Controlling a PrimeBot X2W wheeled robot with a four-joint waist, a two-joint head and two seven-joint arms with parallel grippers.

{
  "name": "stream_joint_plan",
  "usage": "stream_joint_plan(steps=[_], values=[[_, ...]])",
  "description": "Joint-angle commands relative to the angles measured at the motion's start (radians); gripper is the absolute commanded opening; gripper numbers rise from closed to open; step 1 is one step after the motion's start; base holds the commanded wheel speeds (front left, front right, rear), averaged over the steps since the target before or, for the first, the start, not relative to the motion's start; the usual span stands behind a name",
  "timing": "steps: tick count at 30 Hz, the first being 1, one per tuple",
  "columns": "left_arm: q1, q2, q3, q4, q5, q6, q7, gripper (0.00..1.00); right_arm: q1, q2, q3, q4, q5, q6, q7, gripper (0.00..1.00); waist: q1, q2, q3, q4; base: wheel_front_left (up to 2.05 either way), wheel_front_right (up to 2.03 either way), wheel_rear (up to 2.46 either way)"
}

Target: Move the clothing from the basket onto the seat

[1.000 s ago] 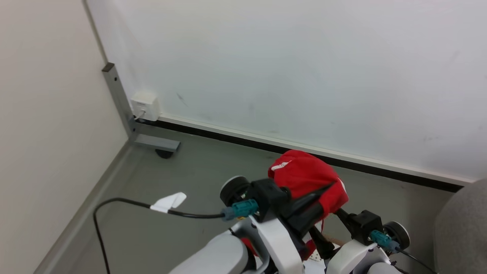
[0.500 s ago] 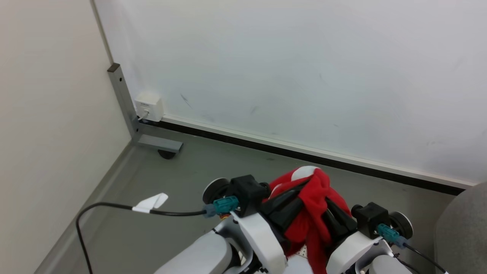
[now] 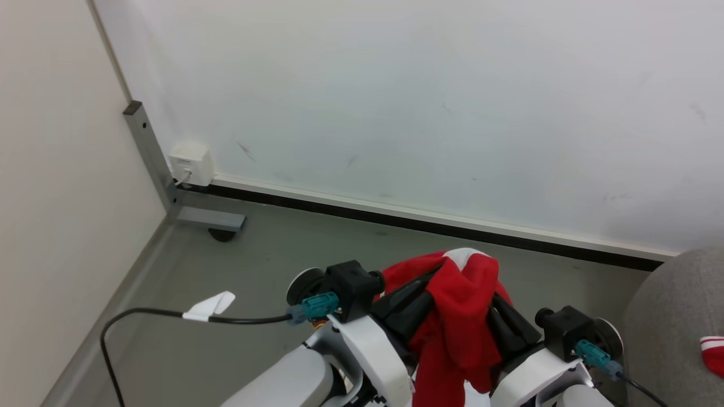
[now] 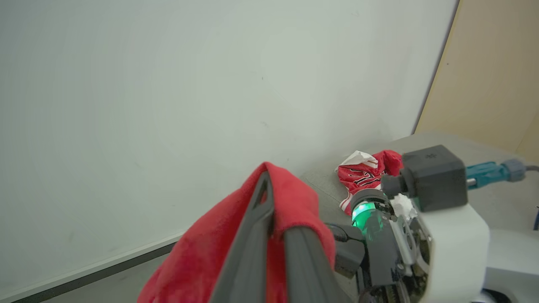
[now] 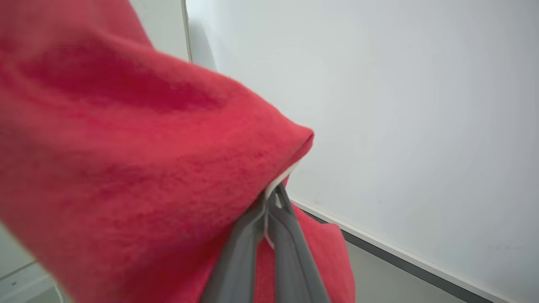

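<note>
White wall [image 3: 396,102]. Left gripper [image 4: 276,206], right gripper [image 5: 273,202] jaws pinch plain red fabric garment [image 3: 458,316]; hanging low, may snag before grey woven sofa [image 3: 673,316].

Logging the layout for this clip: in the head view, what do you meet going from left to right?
grey metal post → white wall box → plain red garment → grey sofa → red jersey edge lying on the sofa at the far right

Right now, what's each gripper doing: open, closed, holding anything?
The left gripper is closed on the plain red garment.
The right gripper is closed on that garment's white-trimmed edge.
</note>
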Motion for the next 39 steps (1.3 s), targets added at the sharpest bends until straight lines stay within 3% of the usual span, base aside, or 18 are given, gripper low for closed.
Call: stream_joint_plan(steps=[1,4,6,7,8,15,31,39], values=[[0.016,0.006,0.001,0.005,-0.006,0.003,-0.013,0.00,0.007,-0.004,-0.010,-0.011,-0.007,-0.002,-0.003,0.00,0.0000,-0.0001,0.004,-0.009,0.00,0.00,0.00],[0.017,0.008,0.003,0.009,-0.007,0.005,-0.019,0.00,0.004,-0.011,-0.031,-0.036,-0.006,-0.002,-0.003,0.00,0.0000,-0.0001,0.011,-0.025,0.00,0.00,0.00],[0.018,0.010,0.005,0.011,-0.005,0.009,-0.023,0.35,0.002,-0.016,-0.050,-0.052,-0.004,-0.002,-0.003,0.00,0.0000,-0.0001,0.015,-0.039,0.00,0.00,0.00],[0.020,0.011,0.006,0.012,-0.006,0.012,-0.028,0.62,0.002,-0.017,-0.059,-0.061,-0.002,-0.002,-0.003,0.00,0.0000,-0.0001,0.018,-0.047,0.00,0.00,0.00],[0.023,0.010,0.010,0.011,-0.011,0.013,-0.036,1.00,0.001,-0.018,-0.073,-0.072,0.001,-0.002,-0.003,0.00,0.0000,-0.0001,0.021,-0.057,0.00,0.00,0.00],[0.046,0.021,0.003,0.015,-0.020,0.001,-0.069,1.00,-0.002,-0.029,-0.165,-0.144,-0.012,-0.002,-0.003,0.00,0.0000,-0.0001,0.049,-0.143,0.00,0.00,0.00],[0.070,0.036,-0.024,0.025,0.034,-0.017,-0.146,1.00,0.013,-0.071,-0.392,-0.334,-0.065,-0.002,-0.003,0.00,0.0000,-0.0001,0.090,-0.458,0.00,0.00,0.00],[0.076,0.039,-0.017,0.039,0.051,-0.017,-0.158,1.00,0.056,-0.083,-0.470,-0.459,-0.086,-0.002,0.024,0.00,0.0000,-0.0001,0.113,-0.583,0.00,0.00,0.00]])
